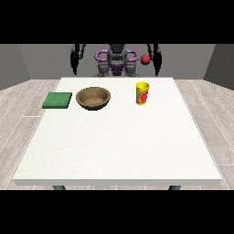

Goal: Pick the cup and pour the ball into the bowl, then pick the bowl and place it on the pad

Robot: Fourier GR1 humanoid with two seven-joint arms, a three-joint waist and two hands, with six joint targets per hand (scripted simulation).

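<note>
Cup (142,93) stands upright beside the bowl (93,98), handy for pouring; the pad (57,100) waits nearby. Both hands hang back, fingers maybe open—I cannot tell.

Bare test room: white table (119,146), plank floor (23,105), grey walls (41,59).

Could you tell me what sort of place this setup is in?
Probably a plain test room for tabletop handling, not a home: a large white table on a wood-plank floor, bare grey walls, and only a cup, bowl and green pad laid out.
</note>
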